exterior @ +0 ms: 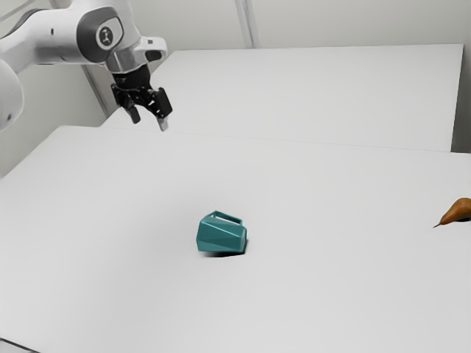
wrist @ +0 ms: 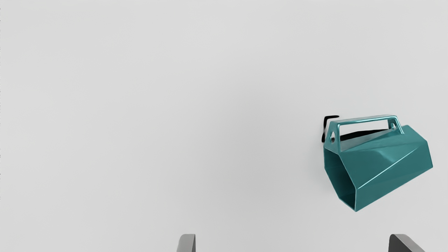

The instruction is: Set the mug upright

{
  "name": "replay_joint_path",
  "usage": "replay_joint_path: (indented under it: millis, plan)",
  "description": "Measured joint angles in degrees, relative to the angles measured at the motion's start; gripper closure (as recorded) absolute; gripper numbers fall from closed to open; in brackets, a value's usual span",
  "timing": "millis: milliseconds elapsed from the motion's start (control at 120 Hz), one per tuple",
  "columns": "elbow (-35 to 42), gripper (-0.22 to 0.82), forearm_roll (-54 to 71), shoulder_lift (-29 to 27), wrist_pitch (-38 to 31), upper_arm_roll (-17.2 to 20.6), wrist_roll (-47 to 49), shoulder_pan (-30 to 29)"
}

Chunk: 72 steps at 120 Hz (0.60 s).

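My gripper is held high above the table near the exterior view's upper left, well apart from the mug. A teal faceted mug lies on its side on the table, its handle on the upper side. In the wrist view the mug shows its dark open mouth and its angular handle. The fingers of my gripper stand wide apart with nothing between them.
A white table spreads under the arm. A brown pear lies at the exterior view's right edge, far from the mug. Behind the table stands a pale wall.
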State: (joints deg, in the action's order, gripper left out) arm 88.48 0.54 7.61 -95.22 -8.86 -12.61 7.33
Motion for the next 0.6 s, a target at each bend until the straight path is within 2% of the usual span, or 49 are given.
replay_joint_path:
  millis: [133,267,400,600]
  plan:
    - [1.3,0.0,-0.1,-0.8,-1.1,-1.0,-0.2,0.3]
    - [11.3,0.0,-1.7,-6.9,-4.6,-3.1,0.2,0.2]
    - [24.4,0.0,-5.2,-14.7,-13.2,-5.5,0.7,0.2]
    - [35.3,0.0,-21.9,-16.7,-24.0,-10.7,-1.7,-0.1]
